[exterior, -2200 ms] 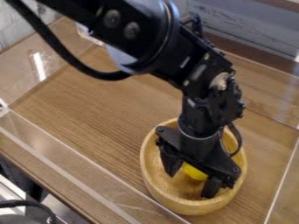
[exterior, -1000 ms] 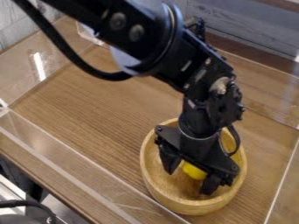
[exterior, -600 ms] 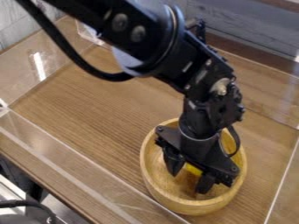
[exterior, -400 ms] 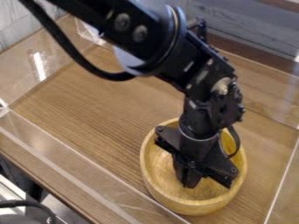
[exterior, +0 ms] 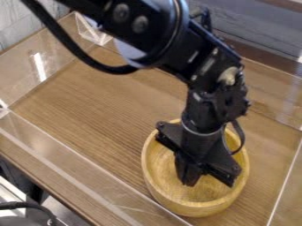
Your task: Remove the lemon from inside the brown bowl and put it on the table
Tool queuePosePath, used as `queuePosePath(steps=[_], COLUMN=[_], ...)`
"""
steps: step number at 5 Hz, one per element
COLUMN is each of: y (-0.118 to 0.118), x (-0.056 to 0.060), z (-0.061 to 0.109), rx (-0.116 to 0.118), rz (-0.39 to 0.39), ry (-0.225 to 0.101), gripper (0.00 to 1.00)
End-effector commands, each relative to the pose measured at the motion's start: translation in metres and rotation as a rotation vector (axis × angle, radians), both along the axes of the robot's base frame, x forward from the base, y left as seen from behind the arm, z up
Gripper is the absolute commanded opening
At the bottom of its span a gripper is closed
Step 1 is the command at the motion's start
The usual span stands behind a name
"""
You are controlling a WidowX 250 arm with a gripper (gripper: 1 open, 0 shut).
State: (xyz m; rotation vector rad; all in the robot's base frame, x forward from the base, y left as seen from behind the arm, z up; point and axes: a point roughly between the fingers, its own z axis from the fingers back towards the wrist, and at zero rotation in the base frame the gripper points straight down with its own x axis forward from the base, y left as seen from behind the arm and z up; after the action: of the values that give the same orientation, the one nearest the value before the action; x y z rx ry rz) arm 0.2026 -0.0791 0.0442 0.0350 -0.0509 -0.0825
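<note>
The black gripper (exterior: 189,177) reaches down into the brown bowl (exterior: 175,196), its jaws closed; whether they have hold of anything cannot be told. The lemon cannot be made out: the gripper and arm cover part of the bowl's inside, so its exact place is unclear. The bowl's thick rim surrounds the fingers, with bare wood showing at the near side. Beyond it, the table (exterior: 101,110) lies open to the left in view, bounded by a clear wall (exterior: 71,163) along its near left edge.
</note>
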Motion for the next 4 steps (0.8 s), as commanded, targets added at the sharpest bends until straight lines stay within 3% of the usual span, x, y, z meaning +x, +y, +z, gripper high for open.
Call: queuePosePath(steps=[1,3,4], y=[0.0,0.004,0.008], x=[0.009,0.007,0.008], z=[0.018,0.029,0.037], rx=[-0.018,-0.013,-0.012], rz=[0.011,0.017,0.029], ry=[-0.039,-0.023,-0.015], gripper=[0.0,0.0,1.0])
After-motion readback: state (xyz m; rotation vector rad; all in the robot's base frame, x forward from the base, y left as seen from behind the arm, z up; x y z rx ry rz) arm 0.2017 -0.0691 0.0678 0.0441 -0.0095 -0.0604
